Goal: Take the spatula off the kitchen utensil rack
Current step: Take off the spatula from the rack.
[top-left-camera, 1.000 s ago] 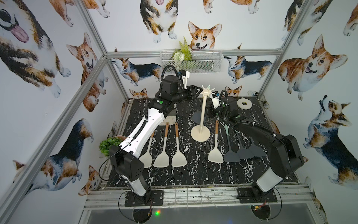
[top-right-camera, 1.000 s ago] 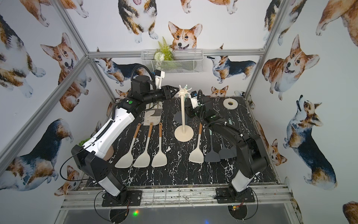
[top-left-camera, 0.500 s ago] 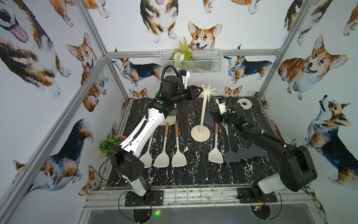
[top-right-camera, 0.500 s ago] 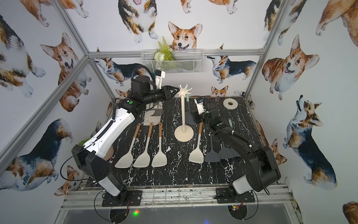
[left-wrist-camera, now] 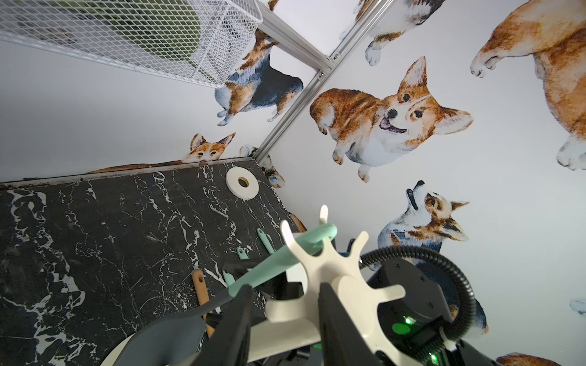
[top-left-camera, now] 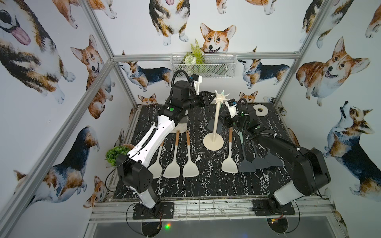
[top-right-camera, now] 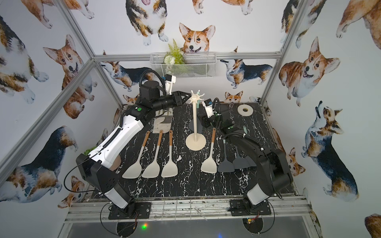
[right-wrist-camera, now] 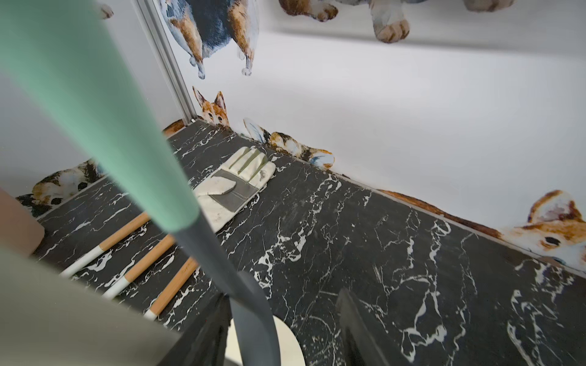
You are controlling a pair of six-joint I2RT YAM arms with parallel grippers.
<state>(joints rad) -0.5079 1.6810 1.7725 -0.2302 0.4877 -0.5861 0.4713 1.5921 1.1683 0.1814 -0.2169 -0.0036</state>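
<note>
1 kitchen utensil rack [top-left-camera: 216,121] stands upright near the middle of the black marble table [top-left-camera: 195,189]. 1 spatula [left-wrist-camera: 279,256], with a mint handle and a dark grey blade, hangs by its loop from 1 hook of the rack's star crown, its blade low beside the pole.

The left gripper [left-wrist-camera: 283,294] reaches in at crown height, and its 2 black fingers [left-wrist-camera: 241,317] are clamped on the rack just under the crown. The right gripper [right-wrist-camera: 282,294] is lower on the far side of the pole. Its jaws are spread, with the hanging spatula's grey neck between them, close to 1 finger; contact cannot be told.

On the table lie 4 cream spatulas [top-left-camera: 171,170] with wooden handles, 3 left of the rack base and 1 right. 3 dark grey spatulas [top-left-camera: 246,165] lie beside that last one, partly under the right arm. Also there: 1 tape roll [top-left-camera: 260,110], 1 work glove [right-wrist-camera: 234,187], 1 potted plant [top-left-camera: 115,153] and 1 wire mesh basket [top-left-camera: 218,66] on the back wall.
</note>
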